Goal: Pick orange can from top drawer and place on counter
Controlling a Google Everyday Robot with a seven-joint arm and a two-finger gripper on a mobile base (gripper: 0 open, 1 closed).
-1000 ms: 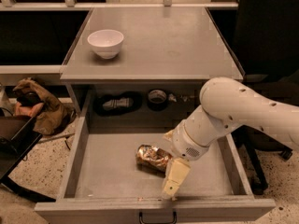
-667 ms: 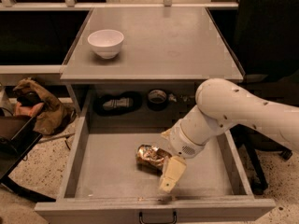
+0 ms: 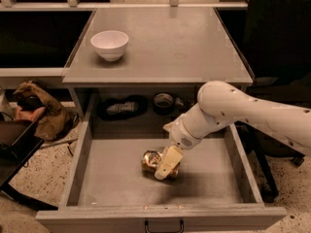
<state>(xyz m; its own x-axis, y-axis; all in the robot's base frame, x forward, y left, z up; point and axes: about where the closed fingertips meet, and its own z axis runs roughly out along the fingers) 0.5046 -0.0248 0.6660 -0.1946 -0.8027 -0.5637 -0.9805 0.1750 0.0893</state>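
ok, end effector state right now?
End effector: down in the top drawer, at the orange can; open, not holding it.

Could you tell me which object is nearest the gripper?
The orange can in the top drawer, right at the gripper; the white bowl sits on the counter.
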